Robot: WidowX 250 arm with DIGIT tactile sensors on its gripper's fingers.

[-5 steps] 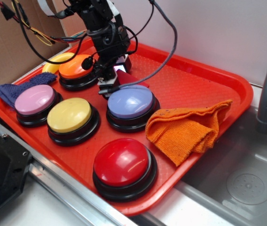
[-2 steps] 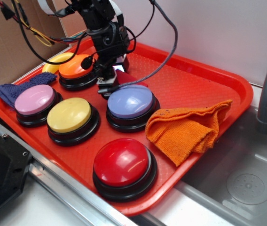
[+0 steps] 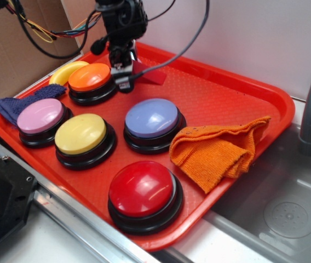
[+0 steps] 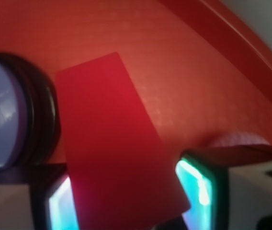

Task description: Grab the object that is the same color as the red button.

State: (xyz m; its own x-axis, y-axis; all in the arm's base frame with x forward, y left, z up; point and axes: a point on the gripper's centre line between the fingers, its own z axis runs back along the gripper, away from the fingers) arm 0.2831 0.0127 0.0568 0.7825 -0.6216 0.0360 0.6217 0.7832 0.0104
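Your claw is closed on the wedge, which sits between the two fingers in the wrist view and juts out past them. In the exterior view the wedge hangs above the back of the tray, just beside the orange button and behind the blue button. The red button stands at the tray's front edge, well apart from the claw.
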